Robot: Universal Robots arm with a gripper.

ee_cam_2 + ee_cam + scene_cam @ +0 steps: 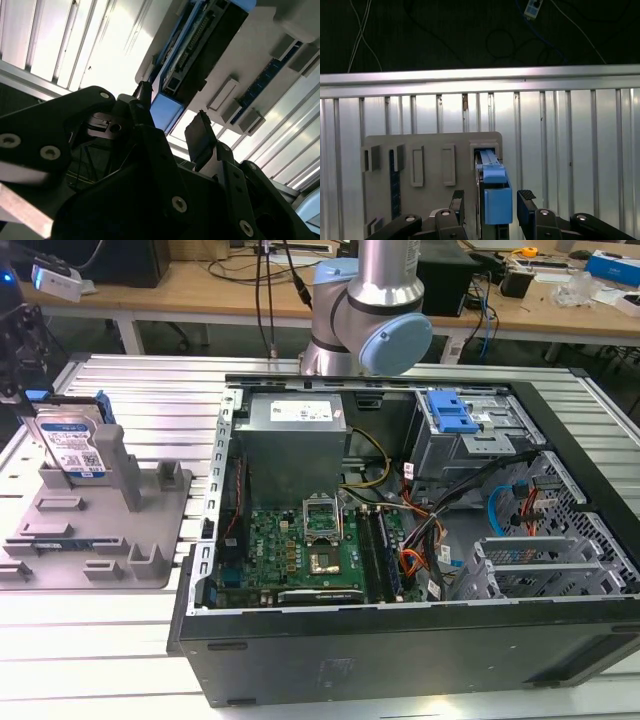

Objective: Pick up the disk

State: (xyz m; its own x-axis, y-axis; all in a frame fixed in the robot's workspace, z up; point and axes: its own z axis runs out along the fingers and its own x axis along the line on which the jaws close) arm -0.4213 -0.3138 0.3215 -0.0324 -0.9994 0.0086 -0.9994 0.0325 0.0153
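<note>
The disk (pixel 72 443) stands on edge in the grey fixture (pixel 110 530) at the exterior view's left, its white-and-blue label facing out and a blue rail along its side. In both wrist views my gripper (pixel 491 200) is open and straddles the disk's blue-railed edge (pixel 496 197), with one black finger (pixel 458 199) on each side and a small gap to each. In the second wrist view the disk (pixel 200 45) runs away from the fingertips (pixel 200 132) and its blue end sits between them.
An open computer case (pixel 560 660) with motherboard, cables and a blue drive-bay latch (pixel 450 415) fills the exterior view's middle and right. The fixture has upright posts (pixel 118 465) beside the disk. Everything rests on a slatted aluminium table (pixel 150 390); the arm's base (pixel 365 310) stands behind the case.
</note>
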